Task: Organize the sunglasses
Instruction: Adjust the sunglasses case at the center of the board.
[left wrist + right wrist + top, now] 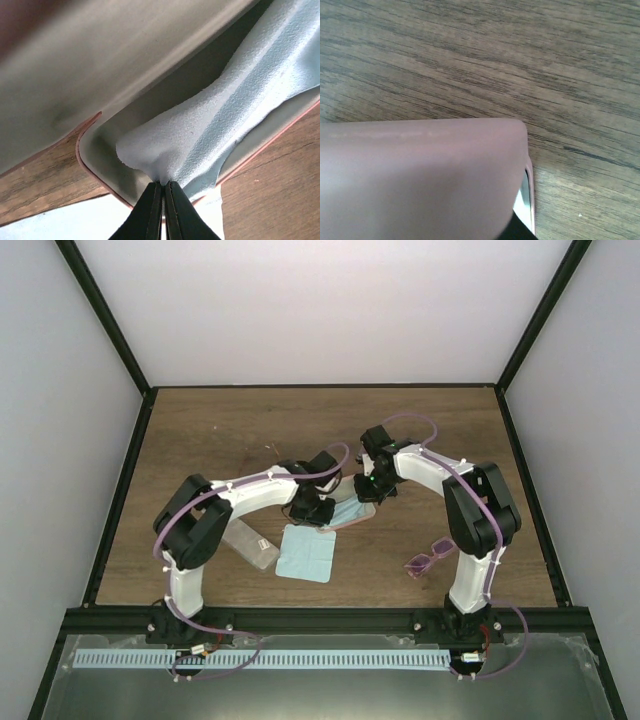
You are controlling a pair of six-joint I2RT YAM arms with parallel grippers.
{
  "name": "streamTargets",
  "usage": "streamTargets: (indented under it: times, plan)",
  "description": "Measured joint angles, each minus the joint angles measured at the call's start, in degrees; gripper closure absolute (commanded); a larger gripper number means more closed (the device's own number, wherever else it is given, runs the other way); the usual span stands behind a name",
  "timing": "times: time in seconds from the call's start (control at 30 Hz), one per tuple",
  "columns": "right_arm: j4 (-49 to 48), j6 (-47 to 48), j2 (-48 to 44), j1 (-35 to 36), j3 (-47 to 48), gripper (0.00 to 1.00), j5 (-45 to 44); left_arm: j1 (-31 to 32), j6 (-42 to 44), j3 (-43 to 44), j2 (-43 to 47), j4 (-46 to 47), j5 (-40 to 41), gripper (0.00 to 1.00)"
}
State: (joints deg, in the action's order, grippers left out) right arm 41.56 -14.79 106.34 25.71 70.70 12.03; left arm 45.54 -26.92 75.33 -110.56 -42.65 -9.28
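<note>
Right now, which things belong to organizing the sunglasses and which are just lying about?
Job: purple-pink sunglasses; orange wire-frame sunglasses; open pink case; light blue cloth pinched by left gripper.
Lying about: grey case; flat light blue cloth.

**Top view:** high above the near edge, facing down and forward over the whole table (200, 430).
**Left wrist view:** very near, looking past the left gripper (163, 192) at the blue cloth (225, 125) in the open pink case (97, 155).
**Right wrist view:** very near, skimming that case's shell and bare wood.
All three share the mid-table case.
</note>
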Motion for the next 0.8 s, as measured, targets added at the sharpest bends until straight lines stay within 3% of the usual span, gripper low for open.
streamTargets:
  times: [0.8]
  plan:
    - [0.5,0.4,0.2,0.3,0.0,0.99,-0.3,0.1,-1.4,-1.6,2.0,0.5,-0.4,0.96]
